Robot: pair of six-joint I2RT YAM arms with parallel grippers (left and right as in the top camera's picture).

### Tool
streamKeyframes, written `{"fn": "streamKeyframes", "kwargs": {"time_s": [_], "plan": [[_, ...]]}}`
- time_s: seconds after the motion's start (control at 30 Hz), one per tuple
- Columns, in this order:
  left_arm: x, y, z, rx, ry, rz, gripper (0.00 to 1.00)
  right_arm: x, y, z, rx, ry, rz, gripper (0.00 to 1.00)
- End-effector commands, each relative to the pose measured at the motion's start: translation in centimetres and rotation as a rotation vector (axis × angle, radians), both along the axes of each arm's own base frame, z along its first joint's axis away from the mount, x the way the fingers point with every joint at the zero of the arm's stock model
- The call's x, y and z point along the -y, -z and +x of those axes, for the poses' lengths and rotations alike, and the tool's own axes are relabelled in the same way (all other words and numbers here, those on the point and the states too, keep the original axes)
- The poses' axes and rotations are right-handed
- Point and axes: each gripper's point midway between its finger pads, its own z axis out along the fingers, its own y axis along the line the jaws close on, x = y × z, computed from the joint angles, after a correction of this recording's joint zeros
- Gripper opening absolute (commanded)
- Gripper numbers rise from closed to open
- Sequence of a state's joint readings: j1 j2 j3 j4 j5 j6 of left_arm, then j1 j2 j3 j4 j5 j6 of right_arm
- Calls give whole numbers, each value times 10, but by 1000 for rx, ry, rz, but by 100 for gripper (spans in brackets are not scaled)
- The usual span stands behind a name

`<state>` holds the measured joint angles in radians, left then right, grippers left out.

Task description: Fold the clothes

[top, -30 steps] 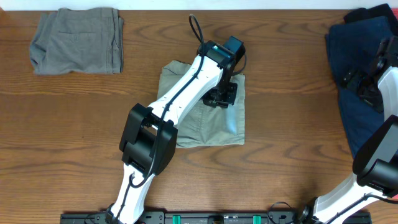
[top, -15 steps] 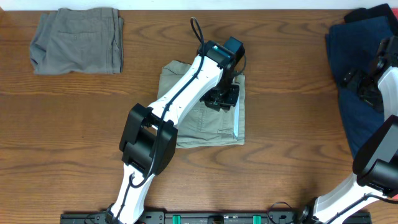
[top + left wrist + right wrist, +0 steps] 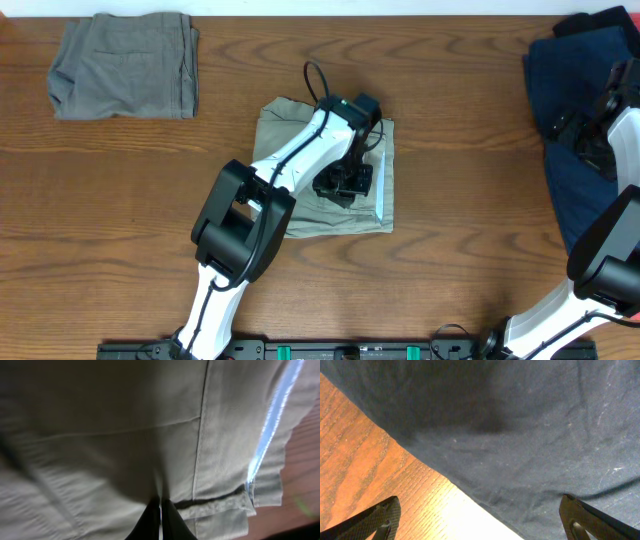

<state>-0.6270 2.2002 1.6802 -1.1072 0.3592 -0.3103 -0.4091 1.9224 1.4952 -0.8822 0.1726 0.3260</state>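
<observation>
Left gripper (image 3: 160,519) clenched, tips together, down on the folded khaki shorts (image 3: 100,435); whether any cloth pinched between the tips, impossible to tell. Directly under and around it, a neat squarish fold of pale khaki. A stitched seam running away from the tips, a hem just beside them on the right, a light strip of lining along the right-hand edge. Farther out, beyond the left arm at the table's far left corner, a folded grey garment (image 3: 125,65), well apart from the khaki. Right gripper (image 3: 480,510) released, fingers spread wide, hovering over a rumpled navy garment (image 3: 520,435) at the right edge. Wooden table (image 3: 450,250) dark brown, strongly grained, glare near the navy cloth. Left arm stretched forward and bent across the khaki fold; right arm reaching up the right side, wrist above the navy cloth
</observation>
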Motion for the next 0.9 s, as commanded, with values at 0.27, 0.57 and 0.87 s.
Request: {"fn": "streamKeyframes", "kwargs": {"time_s": [0.27, 0.57, 0.87], "plan": [[40, 16, -30, -15, 32, -115, 6, 5, -4, 0, 11, 20, -9, 99], [47, -39, -18, 93, 39, -188, 6, 6, -4, 0, 11, 21, -9, 99], [48, -71, 35, 412, 31, -185, 6, 6, -4, 0, 11, 21, -9, 99]]}}
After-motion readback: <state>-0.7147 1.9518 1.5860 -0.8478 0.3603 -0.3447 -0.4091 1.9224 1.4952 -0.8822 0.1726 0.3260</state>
